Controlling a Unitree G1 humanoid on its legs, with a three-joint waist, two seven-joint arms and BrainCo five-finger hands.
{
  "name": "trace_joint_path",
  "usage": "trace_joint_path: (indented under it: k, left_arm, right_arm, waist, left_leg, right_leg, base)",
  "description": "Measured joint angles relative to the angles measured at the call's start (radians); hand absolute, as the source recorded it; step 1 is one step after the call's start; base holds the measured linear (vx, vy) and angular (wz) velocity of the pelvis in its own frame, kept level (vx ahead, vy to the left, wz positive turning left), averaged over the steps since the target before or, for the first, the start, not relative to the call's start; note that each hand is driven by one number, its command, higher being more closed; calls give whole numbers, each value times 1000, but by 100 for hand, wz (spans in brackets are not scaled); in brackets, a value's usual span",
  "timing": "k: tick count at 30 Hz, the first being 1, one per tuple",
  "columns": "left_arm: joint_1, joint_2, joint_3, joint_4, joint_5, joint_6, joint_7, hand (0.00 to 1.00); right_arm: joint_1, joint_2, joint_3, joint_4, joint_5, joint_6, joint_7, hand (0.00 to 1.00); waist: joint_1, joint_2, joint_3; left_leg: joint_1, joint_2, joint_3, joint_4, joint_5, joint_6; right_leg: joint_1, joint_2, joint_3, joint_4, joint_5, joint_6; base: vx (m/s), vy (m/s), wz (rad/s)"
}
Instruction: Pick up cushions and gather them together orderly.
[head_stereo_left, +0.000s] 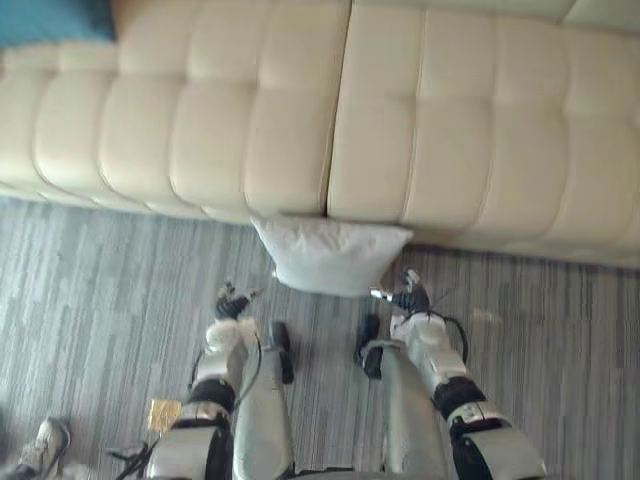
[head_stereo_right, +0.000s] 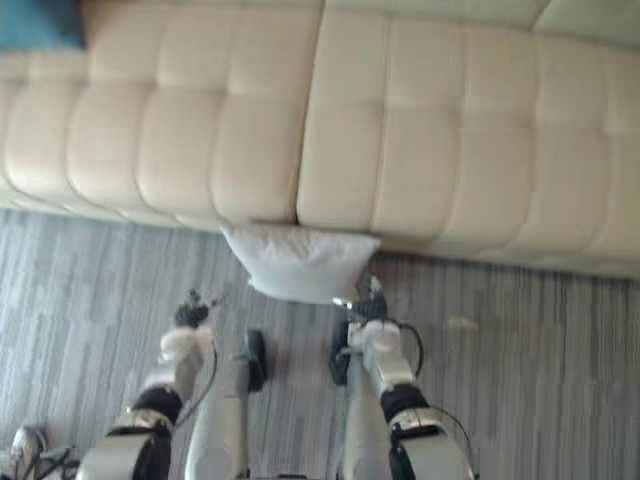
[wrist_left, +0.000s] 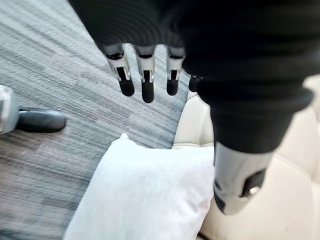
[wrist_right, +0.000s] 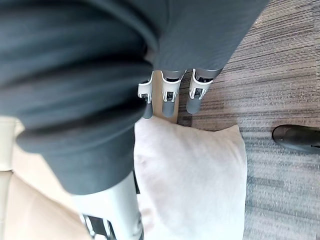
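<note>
Your white cushion (head_stereo_left: 330, 255) lies on the grey floor (head_stereo_left: 100, 290), its far edge against the front of the cream sofa (head_stereo_left: 250, 110) where two seats meet. Your left robot hand (head_stereo_left: 232, 300) and right robot hand (head_stereo_left: 408, 297) hover by its near corners, fingers straight and apart, holding nothing.

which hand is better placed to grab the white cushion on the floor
Likely right. The right robot hand hangs open at the cushion's edge, fingers over it; the left robot hand is open too but over carpet, apart from it.
</note>
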Motion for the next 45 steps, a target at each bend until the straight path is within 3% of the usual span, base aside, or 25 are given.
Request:
trace_joint_path:
  k: [11,21,28,35,36,45]
  left_arm:
    - [-249,149,54,-65,-89,-11,19,0]
    - [-402,255,27,-70,-86,-20,15,0]
    - [-486,261,-24,-70,-66,-19,16,0]
    - [-554,246,-173,-154,-18,-19,35,0]
    - [-570,233,-192,-165,4,-20,58,100]
    - [-574,189,-195,-202,7,-19,172,100]
  right_arm:
    - [-312,-153,-92,4,79,-1,-28,0]
    - [-491,-279,-102,52,122,-3,-38,0]
    - [-589,-291,-50,67,155,-8,-52,0]
    - [-679,-201,43,-13,153,-25,-75,0]
    - [-683,-181,50,-18,153,-29,-81,100]
    - [-598,-147,48,-135,164,-34,-121,100]
  waist:
    - [-5,4,78]
    - [-9,8,110]
    - [-7,10,111]
    - [-12,10,111]
    - [-15,10,111]
    - [-19,10,111]
  left_leg:
    - [-362,32,-28,233,-23,39]
    - [-579,44,-27,326,-33,61]
    - [-683,61,-18,373,-39,69]
    - [-722,73,0,376,-45,71]
    - [-724,73,0,372,-40,64]
    - [-724,72,-4,380,-38,60]
  right_leg:
    - [-336,-9,28,175,15,-17]
    - [-550,-15,47,234,29,-9]
    - [-657,-7,63,264,40,-9]
    - [-713,2,78,264,49,-18]
    - [-714,3,78,263,50,-19]
    - [-714,5,79,274,57,-30]
  base:
    - [-54,10,-2]
    - [-52,2,-4]
    - [-41,-11,-8]
    - [-43,-25,-6]
    - [-39,-33,1]
    - [-8,-7,0]
